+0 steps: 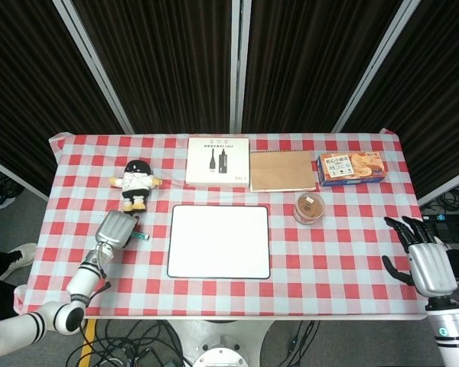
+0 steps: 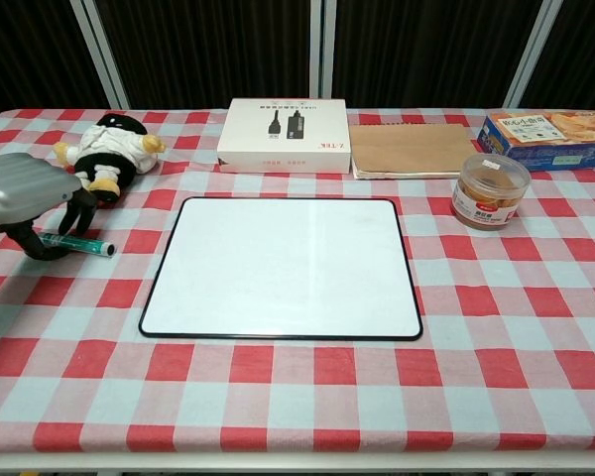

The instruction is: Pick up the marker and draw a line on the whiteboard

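Note:
The green-capped marker [image 2: 83, 244] lies flat on the checked cloth, left of the whiteboard [image 2: 283, 268]. My left hand [image 2: 28, 201] hovers right over it, fingers arched down around its left part; only the marker's right end [image 1: 141, 236] sticks out from under the left hand [image 1: 115, 228]. No firm grip shows. The whiteboard [image 1: 219, 241] is blank, black-rimmed, in the table's middle. My right hand [image 1: 424, 261] hangs over the table's right edge, fingers spread and empty; the chest view does not show it.
A plush doll [image 2: 109, 147] sits just behind the left hand. Along the back stand a white box [image 2: 283, 134], a brown notebook [image 2: 412, 149] and a biscuit box [image 2: 550, 131]. A round snack jar [image 2: 489, 190] stands right of the whiteboard.

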You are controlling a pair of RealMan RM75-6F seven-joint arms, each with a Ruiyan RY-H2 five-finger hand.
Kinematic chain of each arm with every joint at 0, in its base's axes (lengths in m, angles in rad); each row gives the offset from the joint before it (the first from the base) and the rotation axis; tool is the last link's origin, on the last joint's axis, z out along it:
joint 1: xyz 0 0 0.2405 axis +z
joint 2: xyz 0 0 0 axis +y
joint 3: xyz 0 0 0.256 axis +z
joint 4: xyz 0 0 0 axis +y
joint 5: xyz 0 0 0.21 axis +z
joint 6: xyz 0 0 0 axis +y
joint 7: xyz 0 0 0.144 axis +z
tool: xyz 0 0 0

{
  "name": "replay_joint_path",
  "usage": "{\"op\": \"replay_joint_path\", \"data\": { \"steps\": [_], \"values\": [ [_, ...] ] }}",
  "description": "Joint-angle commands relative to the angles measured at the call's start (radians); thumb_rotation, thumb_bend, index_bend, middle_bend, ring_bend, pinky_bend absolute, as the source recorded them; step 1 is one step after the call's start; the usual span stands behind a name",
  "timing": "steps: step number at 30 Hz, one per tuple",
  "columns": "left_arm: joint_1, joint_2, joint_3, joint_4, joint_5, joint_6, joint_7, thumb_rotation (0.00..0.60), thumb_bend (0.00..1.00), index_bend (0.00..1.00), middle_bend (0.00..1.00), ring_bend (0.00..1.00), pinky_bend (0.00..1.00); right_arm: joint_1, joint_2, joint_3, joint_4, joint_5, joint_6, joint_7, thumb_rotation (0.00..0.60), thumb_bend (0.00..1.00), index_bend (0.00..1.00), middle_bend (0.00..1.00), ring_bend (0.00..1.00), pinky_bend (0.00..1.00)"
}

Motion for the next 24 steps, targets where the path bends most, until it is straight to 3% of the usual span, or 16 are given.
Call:
{"op": "replay_joint_path", "data": {
  "steps": [1, 15, 20, 24],
  "values": [
    [-0.005, -0.004, 0.001, -0.016, -0.027, 0.008, 0.040, 0.600, 0.29, 0.48, 0.51, 0.79, 0.95, -0.002, 0.000, 0.000, 0.001, 0.002, 0.001, 0.002, 0.600, 0.25, 0.12, 0.22, 0.09, 0.11],
    [-0.022, 0.001, 0.013, -0.028, -0.063, -0.002, 0.059, 0.600, 0.36, 0.53, 0.54, 0.80, 0.95, -0.001, -0.003, -0.001, 0.011, 0.005, -0.007, 0.008, 0.600, 0.23, 0.12, 0.22, 0.09, 0.11],
    [-0.008, 0.037, -0.010, -0.076, 0.001, 0.024, -0.110, 0.600, 0.38, 0.55, 0.57, 0.81, 0.95, -0.004, 0.002, 0.001, 0.006, 0.005, 0.000, 0.002, 0.600, 0.23, 0.12, 0.22, 0.09, 0.11],
    [0.014, 0.081, -0.042, -0.145, 0.091, 0.046, -0.396, 0.600, 0.39, 0.56, 0.57, 0.81, 0.96, -0.006, 0.005, 0.002, 0.000, 0.005, 0.003, -0.003, 0.600, 0.23, 0.12, 0.22, 0.09, 0.11]
  ]
}}
